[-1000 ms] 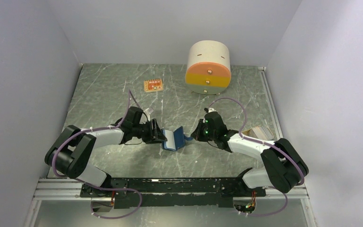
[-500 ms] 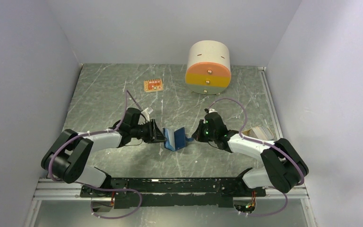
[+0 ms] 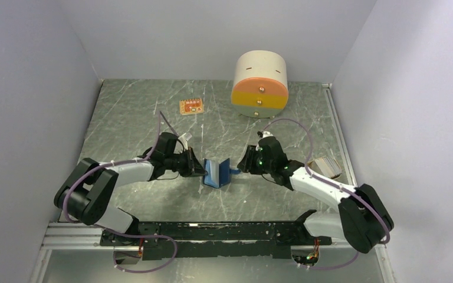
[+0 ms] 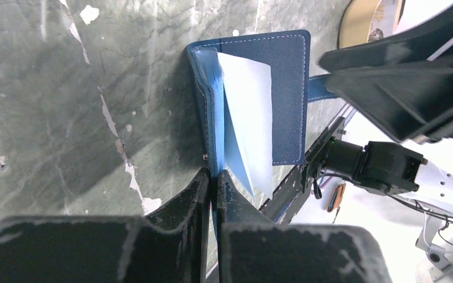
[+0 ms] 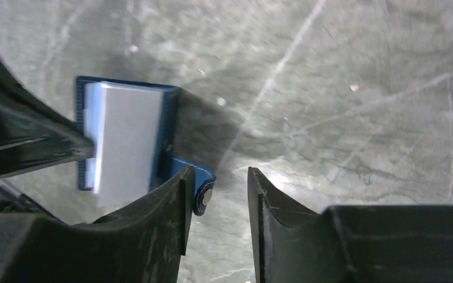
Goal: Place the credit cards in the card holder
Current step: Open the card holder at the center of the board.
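Left jaws pinch one cover of the card holder (image 4: 283,100), standing it open on the worktop (image 3: 130,112) for loading. Right jaws are spread, straddling the snap strap (image 5: 203,197). Credit cards (image 3: 324,165) not yet inserted.

Card holder (image 4: 283,94): dark navy outside with pale stitching along the edge, light blue inner leaves; credit cards (image 3: 324,165) beige-tan. Table (image 3: 135,112): grey-green, marbled with white streaks and chips; drawer unit (image 3: 260,82) cream body, front banded orange over yellow; tag (image 3: 191,107) orange with red marks. Left gripper (image 4: 213,175) and right gripper (image 5: 218,177) black; arms (image 3: 131,171) white with black joints, cables (image 3: 283,125) purple.
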You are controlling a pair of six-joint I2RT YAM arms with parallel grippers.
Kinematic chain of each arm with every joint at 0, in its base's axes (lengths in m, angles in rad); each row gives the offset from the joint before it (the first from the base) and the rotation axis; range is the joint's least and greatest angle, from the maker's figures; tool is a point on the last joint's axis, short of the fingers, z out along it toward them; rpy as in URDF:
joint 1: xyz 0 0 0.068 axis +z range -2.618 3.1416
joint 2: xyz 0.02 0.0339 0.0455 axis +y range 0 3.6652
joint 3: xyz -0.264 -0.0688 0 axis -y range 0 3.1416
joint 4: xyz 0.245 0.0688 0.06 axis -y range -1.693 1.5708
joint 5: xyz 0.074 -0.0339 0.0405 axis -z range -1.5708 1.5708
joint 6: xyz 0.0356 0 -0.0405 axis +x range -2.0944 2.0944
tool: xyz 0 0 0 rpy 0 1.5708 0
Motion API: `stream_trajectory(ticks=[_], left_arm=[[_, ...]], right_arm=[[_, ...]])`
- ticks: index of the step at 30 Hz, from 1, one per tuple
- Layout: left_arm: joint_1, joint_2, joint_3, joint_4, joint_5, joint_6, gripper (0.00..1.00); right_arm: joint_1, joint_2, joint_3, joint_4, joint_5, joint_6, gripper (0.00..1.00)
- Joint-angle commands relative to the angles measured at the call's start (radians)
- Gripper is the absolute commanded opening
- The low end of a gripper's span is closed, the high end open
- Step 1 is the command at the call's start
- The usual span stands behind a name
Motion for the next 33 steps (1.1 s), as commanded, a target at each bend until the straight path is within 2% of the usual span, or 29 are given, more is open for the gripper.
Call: stream_trajectory(ticks=[1, 7, 13, 17, 24, 33], left_arm=[[-0.012, -0.068, 0.062, -0.112, -0.055, 0.021, 0.09], [-0.041, -0.148, 0.123, -0.277, -0.142, 0.015, 0.09], [-0.07, -0.157, 0.136, -0.32, -0.174, -0.006, 0.09], [-0.079, -0.171, 0.145, -0.35, -0.19, -0.007, 0.09], [-0.082, -0.196, 0.136, -0.351, -0.182, -0.016, 0.09], [-0.081, -0.191, 0.121, -0.353, -0.169, -0.005, 0.09]], right_arm=[[0.014, -0.088, 0.099, -0.099, -0.014, 0.011, 0.46], [0.148, -0.14, 0.186, -0.104, 0.026, 0.061, 0.56], [0.297, -0.032, 0.251, -0.119, 0.139, 0.078, 0.74], [0.323, 0.036, 0.252, -0.088, 0.147, 0.073, 0.75], [0.33, 0.156, 0.259, -0.052, 0.142, 0.056, 0.71], [0.331, 0.234, 0.244, -0.013, 0.129, 0.072, 0.72]])
